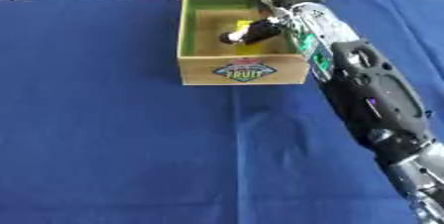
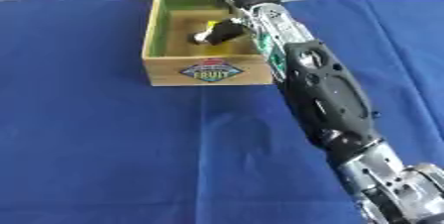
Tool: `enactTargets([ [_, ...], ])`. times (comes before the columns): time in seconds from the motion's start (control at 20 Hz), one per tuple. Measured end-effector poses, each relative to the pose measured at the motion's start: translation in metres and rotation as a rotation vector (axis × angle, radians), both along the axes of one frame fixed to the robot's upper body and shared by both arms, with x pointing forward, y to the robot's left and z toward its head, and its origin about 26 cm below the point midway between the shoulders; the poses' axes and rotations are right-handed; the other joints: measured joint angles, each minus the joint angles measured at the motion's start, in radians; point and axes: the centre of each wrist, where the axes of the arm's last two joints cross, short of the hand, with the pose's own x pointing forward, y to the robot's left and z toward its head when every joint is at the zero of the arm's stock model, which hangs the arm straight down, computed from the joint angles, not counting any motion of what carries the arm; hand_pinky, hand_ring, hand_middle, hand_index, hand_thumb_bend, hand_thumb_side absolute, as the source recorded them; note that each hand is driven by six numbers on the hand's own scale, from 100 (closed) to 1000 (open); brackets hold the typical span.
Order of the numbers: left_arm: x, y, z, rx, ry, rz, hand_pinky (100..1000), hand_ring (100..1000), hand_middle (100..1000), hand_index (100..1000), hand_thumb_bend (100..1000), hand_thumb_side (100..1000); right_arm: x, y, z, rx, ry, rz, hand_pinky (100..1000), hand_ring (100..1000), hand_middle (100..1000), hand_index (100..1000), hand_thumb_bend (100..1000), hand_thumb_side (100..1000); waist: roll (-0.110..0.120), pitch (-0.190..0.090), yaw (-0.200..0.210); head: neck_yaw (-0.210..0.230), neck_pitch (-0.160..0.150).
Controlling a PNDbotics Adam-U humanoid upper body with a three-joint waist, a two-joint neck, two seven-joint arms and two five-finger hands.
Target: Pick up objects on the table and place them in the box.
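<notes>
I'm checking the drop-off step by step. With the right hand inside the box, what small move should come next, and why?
Probably lift the hand back out. The right hand is already down inside the box, and a yellow thing shows right at its fingers over the box floor, already let go, so nothing seems left but to withdraw.

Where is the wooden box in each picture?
Left eye view: the box sits at top centre, slightly right of the middle.
Right eye view: the box sits at top centre, slightly left of the middle.
Shared landmark: the fruit label on its front wall, with the right robot hand reaching inside over its right wall.
</notes>
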Motion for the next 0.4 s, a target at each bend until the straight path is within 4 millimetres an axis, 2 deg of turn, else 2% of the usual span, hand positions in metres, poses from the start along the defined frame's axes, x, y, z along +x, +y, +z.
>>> enactTargets([
  [0.15,0.0,0.001,-0.001,0.0,0.005,0.002,423,521,564,729,100,1000,-0.013,-0.005,0.016,0.069,-0.058,0.045,688,802,508,731,646,843,0.002,-0.009,-0.011,0.01,0.002],
  [0.2,0.0,0.001,-0.002,0.0,0.007,0.003,424,522,565,729,100,1000,-0.018,-0.008,0.022,0.096,-0.078,0.062,688,799,505,728,568,1000,0.002,-0.014,-0.014,0.014,0.003],
  [0.25,-0.001,0.001,-0.003,0.0,0.008,0.003,424,522,565,729,100,1000,-0.025,-0.012,0.029,0.126,-0.102,0.087,689,798,501,727,625,889,0.002,-0.019,-0.018,0.02,0.007],
  [0.4,-0.001,0.002,-0.004,0.0,0.013,0.007,424,523,565,730,100,1000,-0.05,-0.023,0.048,0.216,-0.16,0.168,689,794,494,723,604,917,0.002,-0.034,-0.032,0.039,0.014],
])
